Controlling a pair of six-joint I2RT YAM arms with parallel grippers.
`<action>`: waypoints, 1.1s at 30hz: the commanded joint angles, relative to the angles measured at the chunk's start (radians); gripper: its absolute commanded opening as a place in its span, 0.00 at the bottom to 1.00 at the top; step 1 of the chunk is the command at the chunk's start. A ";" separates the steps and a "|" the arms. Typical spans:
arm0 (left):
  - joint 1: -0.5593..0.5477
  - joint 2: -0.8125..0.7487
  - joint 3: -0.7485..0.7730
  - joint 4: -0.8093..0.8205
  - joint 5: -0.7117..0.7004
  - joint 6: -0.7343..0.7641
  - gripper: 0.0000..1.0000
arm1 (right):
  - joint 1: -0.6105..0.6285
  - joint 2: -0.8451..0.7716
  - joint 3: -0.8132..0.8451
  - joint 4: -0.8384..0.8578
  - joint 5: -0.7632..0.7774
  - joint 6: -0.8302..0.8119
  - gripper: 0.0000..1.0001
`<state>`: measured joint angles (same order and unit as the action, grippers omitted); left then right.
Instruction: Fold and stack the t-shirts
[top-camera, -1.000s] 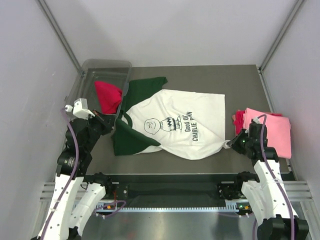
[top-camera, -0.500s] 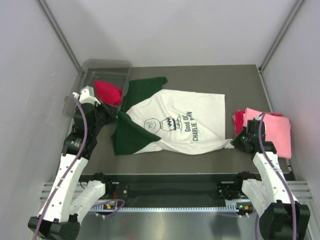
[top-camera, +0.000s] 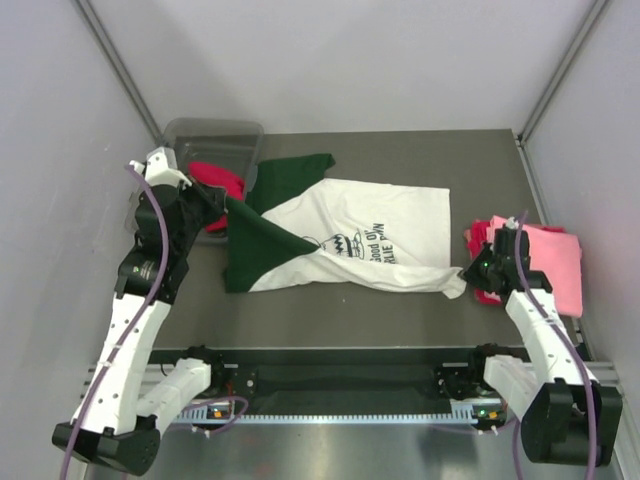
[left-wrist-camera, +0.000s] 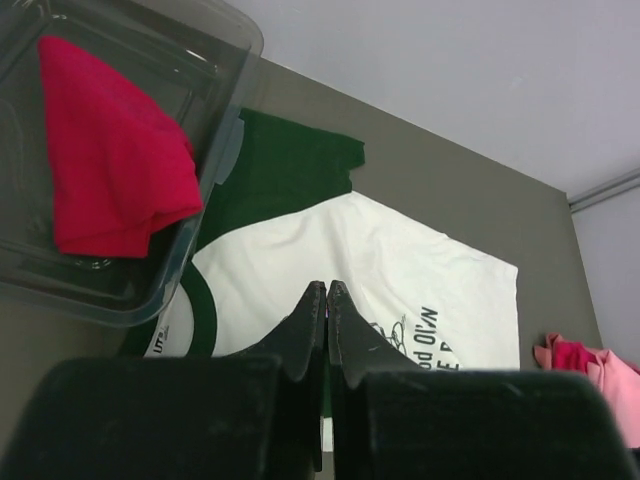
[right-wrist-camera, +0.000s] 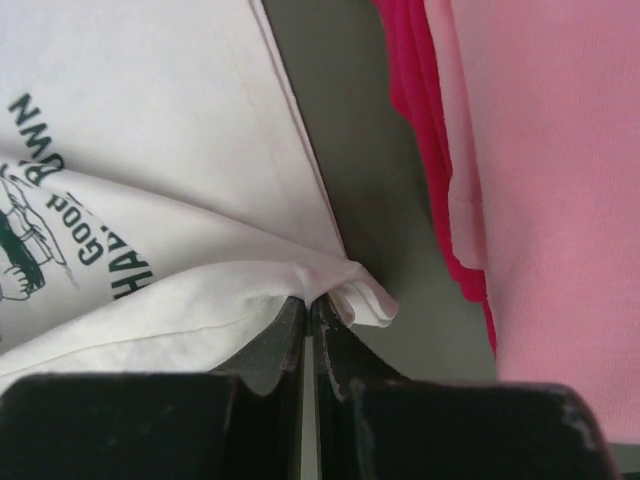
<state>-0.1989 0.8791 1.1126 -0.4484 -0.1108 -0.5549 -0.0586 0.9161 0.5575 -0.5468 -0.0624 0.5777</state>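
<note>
1. Left pincer (top-camera: 224, 200) is clamped shut on the white t-shirt (top-camera: 375, 240) at its green sleeve (top-camera: 255, 250). That sleeve is lifted off the desk (top-camera: 400, 315) into a peak, just beside the bin (top-camera: 215, 130).
2. Right pincer (right-wrist-camera: 308, 305) is also closed tight, pinching a bunched corner of the white hem at the shirt's right end. Folds of cloth fan out from the fingertips.
3. White t-shirt lies across the middle of the desk, print side up, stretched between the two pincers. Its near edge is rolled over toward the far side and covers part of the black chest print. The other green sleeve lies flat at the far left.
4. Pink t-shirt (top-camera: 550, 260) sits folded at the right side of the desk, near the right pincer but not touching it.
5. Red t-shirt (right-wrist-camera: 420, 120) lies under the pink one, its edge sticking out on the left side of that stack.
6. Second red t-shirt (left-wrist-camera: 110, 150) lies crumpled inside the clear bin at the far left corner.
7. Left wrist view: the fingers meet with no gap, above the white chest area.
</note>
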 joint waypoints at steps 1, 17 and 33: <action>0.004 -0.044 0.026 0.033 0.042 0.007 0.00 | 0.011 -0.060 0.081 0.012 0.018 -0.035 0.00; 0.001 -0.181 -0.079 -0.107 0.352 -0.057 0.00 | -0.191 -0.032 0.055 0.007 -0.157 -0.090 0.00; -0.052 -0.066 -0.206 -0.041 0.419 -0.060 0.00 | -0.096 0.075 -0.012 0.134 -0.013 0.016 0.00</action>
<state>-0.2184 0.8242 0.9367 -0.5598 0.2802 -0.6029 -0.1299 0.9672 0.4919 -0.4747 -0.1349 0.5819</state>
